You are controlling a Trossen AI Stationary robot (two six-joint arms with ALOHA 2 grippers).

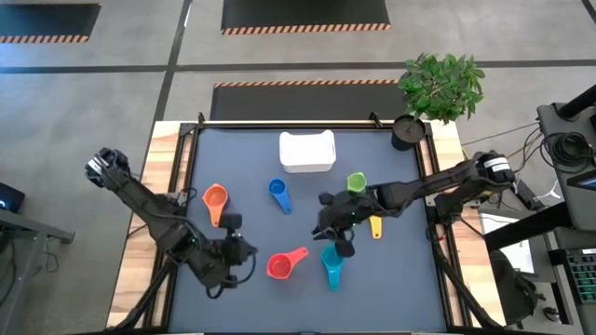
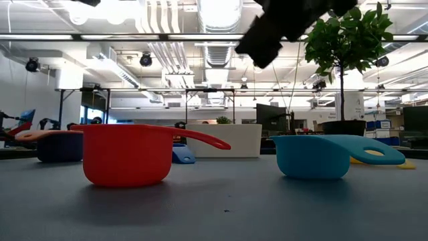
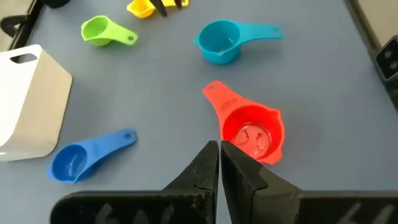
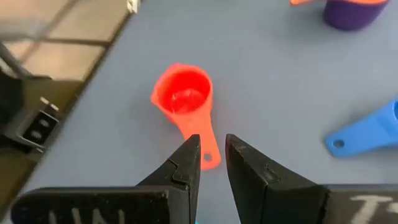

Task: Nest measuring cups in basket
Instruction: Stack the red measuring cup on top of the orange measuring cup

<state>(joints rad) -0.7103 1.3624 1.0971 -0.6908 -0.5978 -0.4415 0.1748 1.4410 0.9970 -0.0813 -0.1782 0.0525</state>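
- The right gripper (image 1: 343, 244) hangs above the mat in its middle-right part, its fingers standing a little apart with nothing visibly between them; the right wrist view shows a narrow empty gap.
- The red cup (image 4: 183, 94) lies ahead of that gripper toward the left arm, bowl away and handle pointing back at the gap between the fingers, so its long axis runs roughly in line with the gripper's reach.
- The teal cup (image 1: 332, 268) sits just beside and beneath the right gripper; from above it may be the nearer one, though height is hard to judge.
- The left gripper (image 3: 219, 163) is pressed together and empty, close to the red cup's bowl.
- The basket (image 1: 307, 152) stands at the far edge of the mat, well apart from both; no cup shows in it.
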